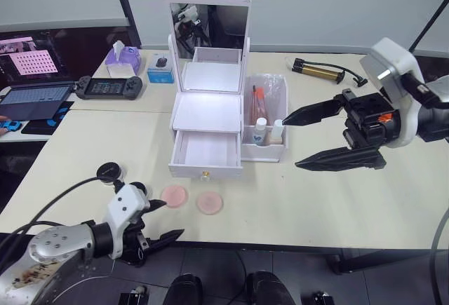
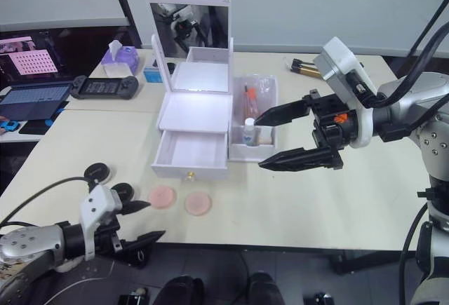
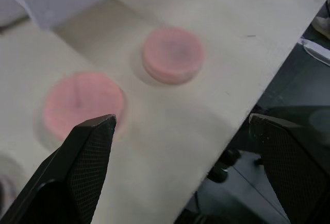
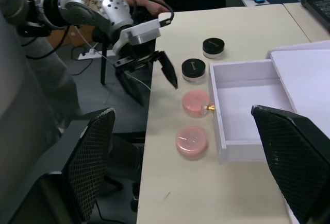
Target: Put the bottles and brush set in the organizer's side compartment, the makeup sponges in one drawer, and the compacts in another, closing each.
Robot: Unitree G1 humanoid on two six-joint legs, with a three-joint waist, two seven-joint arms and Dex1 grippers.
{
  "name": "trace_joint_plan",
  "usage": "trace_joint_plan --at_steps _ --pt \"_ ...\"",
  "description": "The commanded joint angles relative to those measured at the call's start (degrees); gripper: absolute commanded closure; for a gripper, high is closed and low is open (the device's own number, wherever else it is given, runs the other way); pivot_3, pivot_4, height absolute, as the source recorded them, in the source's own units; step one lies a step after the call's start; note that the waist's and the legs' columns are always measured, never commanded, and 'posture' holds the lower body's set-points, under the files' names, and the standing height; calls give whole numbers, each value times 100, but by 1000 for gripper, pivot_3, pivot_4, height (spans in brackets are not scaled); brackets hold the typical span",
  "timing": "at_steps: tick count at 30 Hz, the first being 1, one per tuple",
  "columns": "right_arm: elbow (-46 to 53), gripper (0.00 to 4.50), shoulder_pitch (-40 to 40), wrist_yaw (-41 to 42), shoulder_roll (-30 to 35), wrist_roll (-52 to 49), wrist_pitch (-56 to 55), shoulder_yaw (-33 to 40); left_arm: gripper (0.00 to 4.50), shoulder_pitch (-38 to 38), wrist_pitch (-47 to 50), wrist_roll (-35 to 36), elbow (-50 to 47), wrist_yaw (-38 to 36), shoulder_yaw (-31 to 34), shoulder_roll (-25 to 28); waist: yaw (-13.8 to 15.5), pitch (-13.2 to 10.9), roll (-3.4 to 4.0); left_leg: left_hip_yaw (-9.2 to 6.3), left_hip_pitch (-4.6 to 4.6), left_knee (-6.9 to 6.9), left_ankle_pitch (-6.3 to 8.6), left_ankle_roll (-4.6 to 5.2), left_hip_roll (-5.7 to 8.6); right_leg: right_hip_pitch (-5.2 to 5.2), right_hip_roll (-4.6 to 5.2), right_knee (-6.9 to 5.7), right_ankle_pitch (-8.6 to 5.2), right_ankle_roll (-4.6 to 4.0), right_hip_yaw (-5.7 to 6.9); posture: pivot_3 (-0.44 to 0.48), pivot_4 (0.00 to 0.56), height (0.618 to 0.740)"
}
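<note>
Sponges come next, I think. The two pink makeup sponges point(image 1: 175, 195) point(image 1: 209, 202) lie flat on the table, just in front of the organizer point(image 1: 208, 119), whose bottom drawer point(image 1: 206, 152) is pulled out and empty. The bottles point(image 1: 261, 131) and brush set point(image 1: 258, 102) already stand in the side compartment point(image 1: 265, 152).

The left gripper point(image 1: 163, 219) hangs at the table edge near the sponges, fingers wide apart, holding nothing. It should come down over the right-hand sponge and pinch it by the sides.

The right gripper point(image 1: 291, 141) waits beside the organizer, also spread and empty.

I can read no words on the labels.
</note>
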State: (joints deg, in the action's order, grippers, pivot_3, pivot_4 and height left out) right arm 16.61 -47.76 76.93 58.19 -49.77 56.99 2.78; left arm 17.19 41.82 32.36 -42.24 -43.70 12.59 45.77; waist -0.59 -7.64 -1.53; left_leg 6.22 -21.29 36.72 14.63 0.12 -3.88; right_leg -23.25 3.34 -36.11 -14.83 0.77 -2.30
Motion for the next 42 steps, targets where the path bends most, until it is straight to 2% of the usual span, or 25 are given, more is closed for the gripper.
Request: trace_joint_plan --at_steps 1,7,15,23,32,33,34,37,39,42 --pt "188 0 -22 -136 66 -135 -9 237 44 -262 -219 -287 -198 180 -425 -15 3 0 -1 -1 -1 1 0 0 0 0 0 0 0 0 0 0 150 732" --pt "284 0 41 -391 107 -57 -68 261 44 -750 -747 -1072 62 148 -1339 95 0 0 -1 -1 -3 3 0 0 3 3 -2 2 0 1 -1 0 150 732" --pt "297 0 135 -536 98 36 -204 233 44 -1366 -874 -1787 811 929 -2171 -852 -1 0 -2 -8 -5 5 0 2 2 4 -6 2 0 3 -3 0 150 732" --pt "286 0 221 -555 133 103 -325 243 44 -1513 -946 -2031 1216 1092 -2447 -1321 -3 1 -2 -45 -7 6 0 2 4 5 -6 1 0 5 -4 0 150 732" --pt "287 0 274 -636 129 149 -453 262 44 -1613 -1155 -2105 1480 1020 -2523 -1506 -3 1 -2 -51 -7 7 0 3 5 6 -8 1 0 5 -3 0 150 732" --pt "280 0 268 -649 118 162 -468 258 432 -1619 -1201 -2123 1497 1016 -2524 -1527 -3 1 -2 -51 -7 7 0 3 5 6 -8 1 0 5 -3 0 150 732" --pt "277 0 269 -657 111 174 -480 253 581 -1617 -1213 -2141 1509 1057 -2510 -1566 -3 1 -2 -52 -7 7 0 3 5 6 -8 1 0 5 -3 0 150 732" --pt "273 0 278 -663 105 206 -515 228 1473 -1621 -1216 -2179 1531 1083 -2500 -1605 2 1 -2 -52 -8 8 0 3 6 7 -7 1 0 6 -3 0 150 732" --pt "259 0 265 -682 83 223 -550 216 1556 -1635 -1213 -2192 1534 1048 -2488 -1589 1 1 -2 -54 -9 8 0 2 6 7 -6 1 0 6 -2 0 150 732" --pt "211 0 241 -723 18 262 -616 204 1556 -1613 -1023 -1711 1401 772 -2241 -1603 -4 1 -2 -55 -8 8 0 3 6 7 -7 1 0 6 -3 0 150 732"
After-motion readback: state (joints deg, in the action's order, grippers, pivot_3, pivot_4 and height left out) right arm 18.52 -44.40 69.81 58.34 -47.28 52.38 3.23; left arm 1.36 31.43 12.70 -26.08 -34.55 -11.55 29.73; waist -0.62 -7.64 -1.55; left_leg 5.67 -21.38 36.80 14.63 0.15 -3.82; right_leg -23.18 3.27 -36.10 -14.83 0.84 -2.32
